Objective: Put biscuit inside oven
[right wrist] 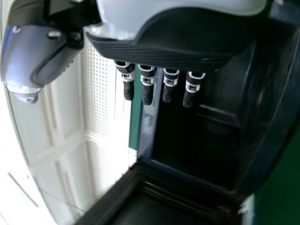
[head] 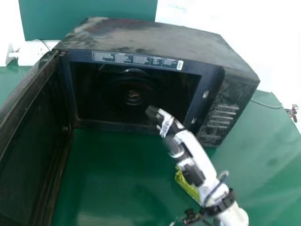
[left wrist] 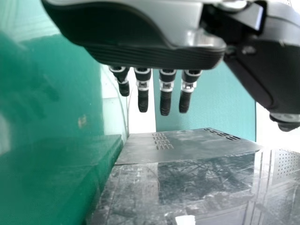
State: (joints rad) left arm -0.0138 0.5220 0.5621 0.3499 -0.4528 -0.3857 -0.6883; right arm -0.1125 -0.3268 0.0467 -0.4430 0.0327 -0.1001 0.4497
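Head view: the biscuit (head: 189,189), in a yellow-green packet, is partly hidden by the right hand (head: 181,148) (released, fingers straight). It is laid on smooth green table (head: 117,179), long axis slanted from far left to near right, far end pointed ovenward. The boxy oven (head: 141,36) is scuffed. In the left wrist view, straight fingers are shown by the left hand (left wrist: 150,55).

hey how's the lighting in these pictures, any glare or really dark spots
Head view: white wall washed out, oven interior nearly black, soft shadows on the green tabletop. Left wrist view: pale reflections on a shiny dark surface. Right wrist view: white panelling glaring, oven interior very dark.
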